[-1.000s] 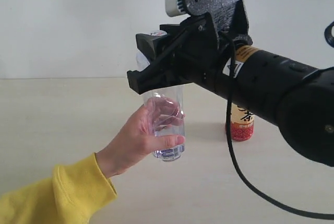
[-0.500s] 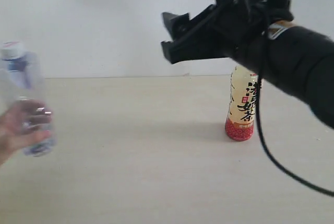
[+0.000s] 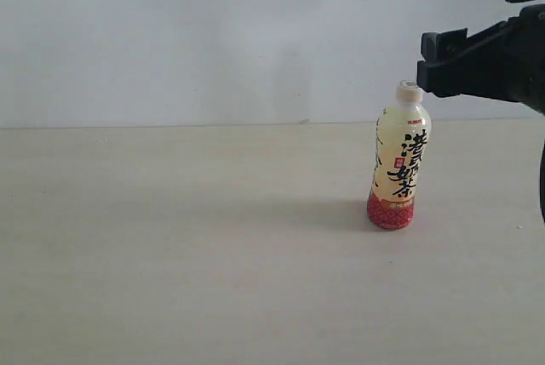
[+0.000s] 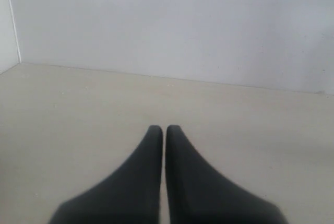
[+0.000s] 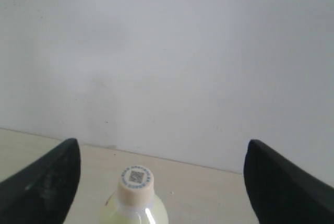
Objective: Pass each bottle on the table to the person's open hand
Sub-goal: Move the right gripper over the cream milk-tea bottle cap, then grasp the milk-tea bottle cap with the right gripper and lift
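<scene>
Only the tall yellow-labelled bottle [image 3: 398, 161] with black characters and a red base stands upright on the table [image 3: 170, 237], right of centre. My right gripper [image 3: 431, 64] hangs open just above and to the right of its cap, touching nothing. In the right wrist view the pale cap [image 5: 136, 179] sits below and between the wide-apart fingers [image 5: 52, 182], with the right gripper [image 5: 160, 146] open. My left gripper [image 4: 164, 129] is shut and empty over bare table [image 4: 78, 104]. The person's hand and the clear bottle are out of view.
A plain white wall [image 3: 213, 42] rises along the table's far edge. A corner of that wall [image 4: 13, 20] shows in the left wrist view.
The hand in the yellow sleeve carried the clear bottle off to the left and out of view. My right arm drew back to the right, above the yellow-labelled bottle.
</scene>
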